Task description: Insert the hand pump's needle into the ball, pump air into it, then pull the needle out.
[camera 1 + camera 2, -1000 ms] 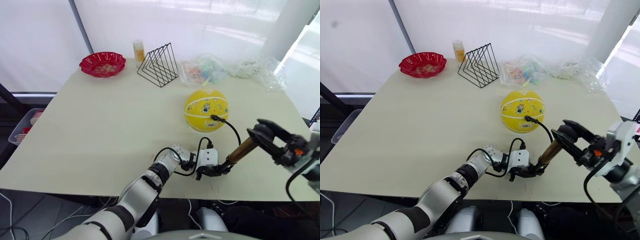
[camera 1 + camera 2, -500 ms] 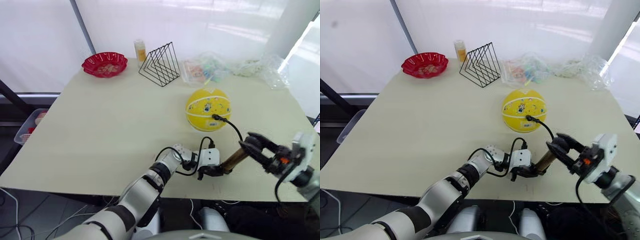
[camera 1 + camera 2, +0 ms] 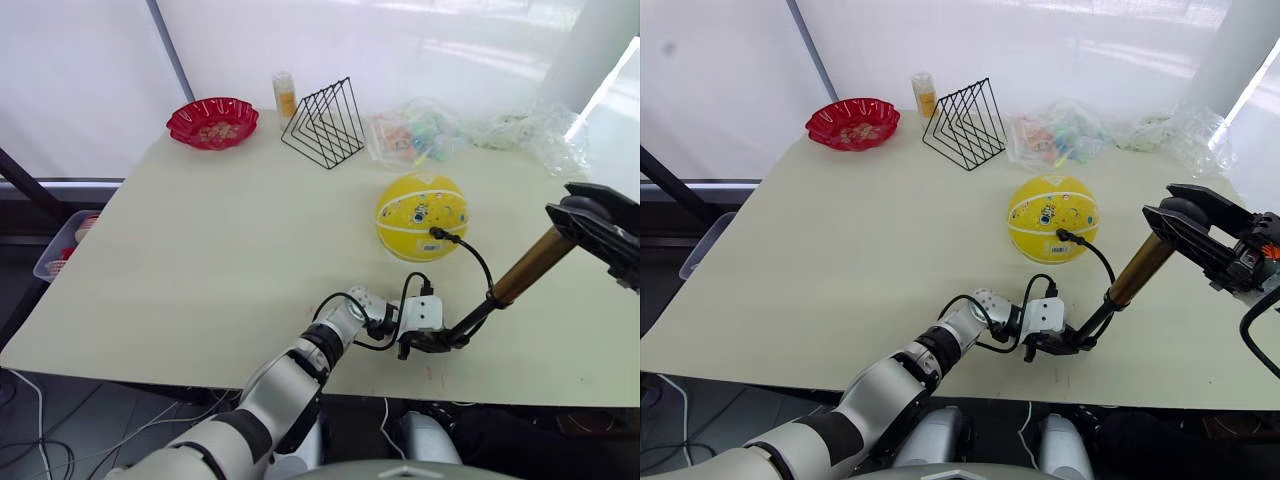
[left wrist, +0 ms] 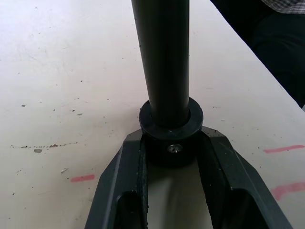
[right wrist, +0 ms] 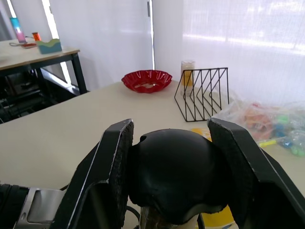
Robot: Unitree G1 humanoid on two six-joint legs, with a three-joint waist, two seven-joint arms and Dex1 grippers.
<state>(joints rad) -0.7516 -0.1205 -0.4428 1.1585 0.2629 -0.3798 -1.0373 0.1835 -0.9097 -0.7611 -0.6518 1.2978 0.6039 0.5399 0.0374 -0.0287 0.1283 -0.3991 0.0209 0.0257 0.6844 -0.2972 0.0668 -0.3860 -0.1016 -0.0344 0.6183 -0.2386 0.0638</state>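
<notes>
While the left gripper (image 3: 428,342) clamps the pump (image 3: 505,288) base near the ball (image 3: 421,216), the right gripper (image 3: 1196,230) grips the black handle, pulled out up its slanted bronze barrel (plunger rod exposed). On the tabletop (image 3: 200,250), the yellow rubber ball holds the needle (image 3: 436,233).

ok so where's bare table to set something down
The widest bare patch is the left half of the beige table, below the red scalloped bowl and black wire rack, left of the yellow rubber ball. The far right edge is crowded with clear plastic bags.
</notes>
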